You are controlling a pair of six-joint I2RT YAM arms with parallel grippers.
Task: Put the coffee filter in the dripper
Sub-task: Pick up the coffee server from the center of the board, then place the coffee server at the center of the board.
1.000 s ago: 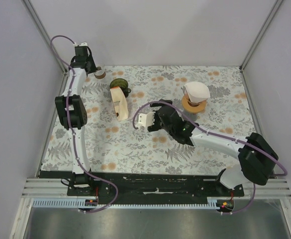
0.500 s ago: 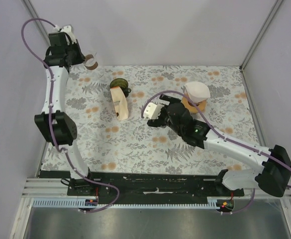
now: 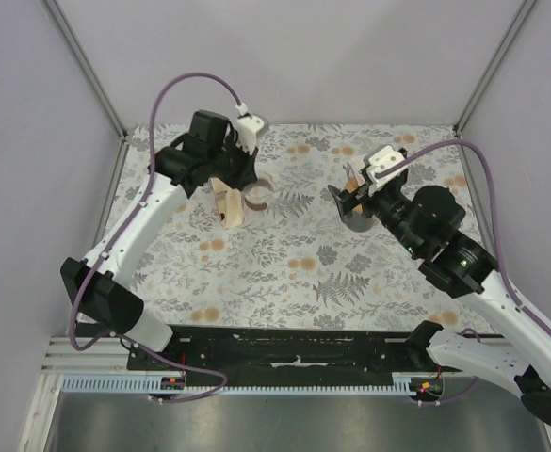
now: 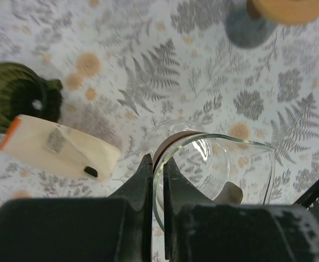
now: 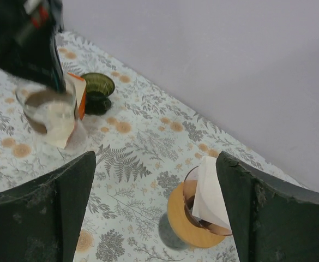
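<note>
— So, from above, where do the arms stand?

— The left arm reaches to the far left part of the bench. The left claw is clenched on the rim of a glass jug, just beside a cream filter pack lying on the flowered cloth. The right claw hangs over the far right part, spread wide and grasping nothing. What stands under it is mostly hidden by the arm.

— And the left wrist camera?

— Its fingers pinch the jug's clear wall, one inside the rim and one outside. Whether the jug touches the bench I cannot tell. Beyond it lies the pack, orange at one end, just beside a dark green cone with a handle.

— Then the right wrist camera?

— Its two fingers stand far apart at either side of the view, with nothing gripped between them. Below the gap, nearer the right finger, stands the wood-collared dripper, upright. The white coffee filter sits in it, the folded paper sticking up above the rim.

— Where on the bench is that?

— Toward the far edge on the right side, well apart from the green cone, the pack and the jug, which cluster toward the far left corner.
</note>
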